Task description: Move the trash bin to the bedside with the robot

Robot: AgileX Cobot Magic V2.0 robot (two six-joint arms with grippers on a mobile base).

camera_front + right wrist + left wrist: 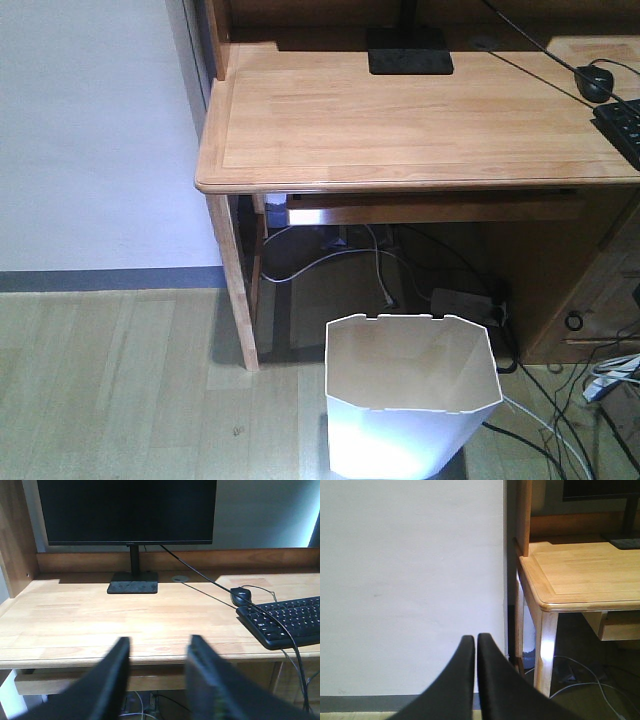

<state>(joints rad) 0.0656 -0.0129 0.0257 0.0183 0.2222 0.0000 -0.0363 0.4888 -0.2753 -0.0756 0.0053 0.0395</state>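
One white trash bin (410,400) stands on the near floor. One wooden desk (400,120) is behind it. On the desk are one monitor (127,510), one mouse (241,596) and one keyboard (287,620). Two grippers show: the left gripper (475,639) and the right gripper (159,641).

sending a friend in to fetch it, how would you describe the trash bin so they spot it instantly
Find the light wooden desk beside the white wall. On the floor in front of it stands the trash bin. It is the only white, cut-corner, open-topped container, next to dark loose cables.
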